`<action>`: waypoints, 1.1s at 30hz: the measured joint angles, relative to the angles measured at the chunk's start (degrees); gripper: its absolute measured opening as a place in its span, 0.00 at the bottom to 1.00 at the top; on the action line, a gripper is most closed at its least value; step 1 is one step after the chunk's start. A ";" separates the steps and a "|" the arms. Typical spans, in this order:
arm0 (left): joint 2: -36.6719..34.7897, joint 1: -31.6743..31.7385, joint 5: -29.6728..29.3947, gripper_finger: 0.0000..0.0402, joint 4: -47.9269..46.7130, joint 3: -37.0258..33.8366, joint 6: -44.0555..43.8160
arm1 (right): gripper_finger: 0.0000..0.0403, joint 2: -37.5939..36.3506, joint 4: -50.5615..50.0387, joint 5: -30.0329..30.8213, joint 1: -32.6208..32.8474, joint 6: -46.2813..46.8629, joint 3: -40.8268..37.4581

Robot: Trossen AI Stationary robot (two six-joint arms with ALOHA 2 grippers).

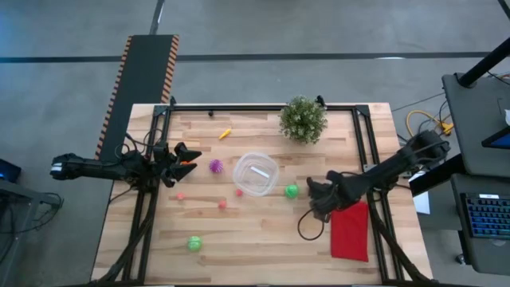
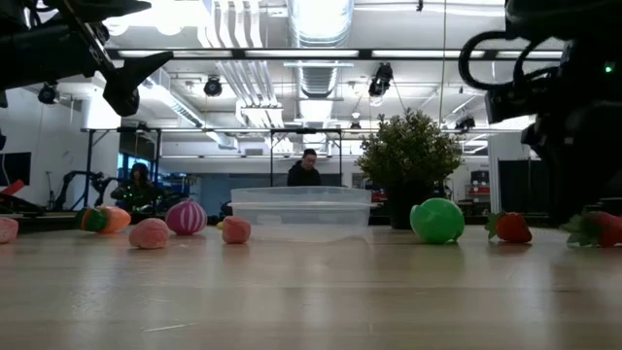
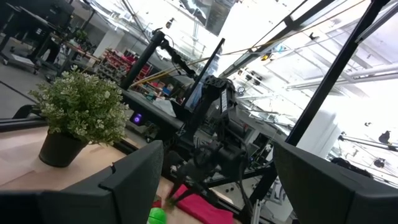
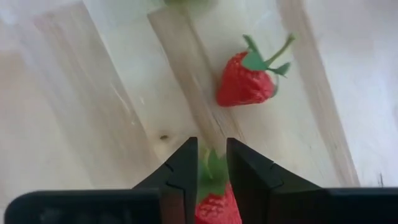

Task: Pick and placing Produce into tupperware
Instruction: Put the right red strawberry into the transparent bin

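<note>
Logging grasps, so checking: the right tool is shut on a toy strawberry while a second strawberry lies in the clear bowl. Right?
No. The right tool is just above a toy strawberry, not shut on it, and the second strawberry lies on the bare wooden table, not in the clear bowl. The right wrist view shows it.

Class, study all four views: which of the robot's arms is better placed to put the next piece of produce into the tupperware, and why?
The right. Its pincer is already just above a strawberry, close beside the tupperware. The left pincer is open, empty and raised at the table's left edge.
</note>
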 joint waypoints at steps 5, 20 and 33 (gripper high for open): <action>0.00 0.00 0.00 0.72 0.00 0.00 0.00 | 0.20 -4.78 -4.33 1.40 0.00 4.33 0.02; -0.04 0.00 -0.01 0.72 0.06 0.00 -0.01 | 0.66 -8.05 -7.81 -7.76 -4.58 9.06 -0.84; 0.01 0.00 -0.01 0.72 0.12 0.00 0.00 | 0.68 -8.71 -10.01 -2.81 -2.03 -11.50 -2.03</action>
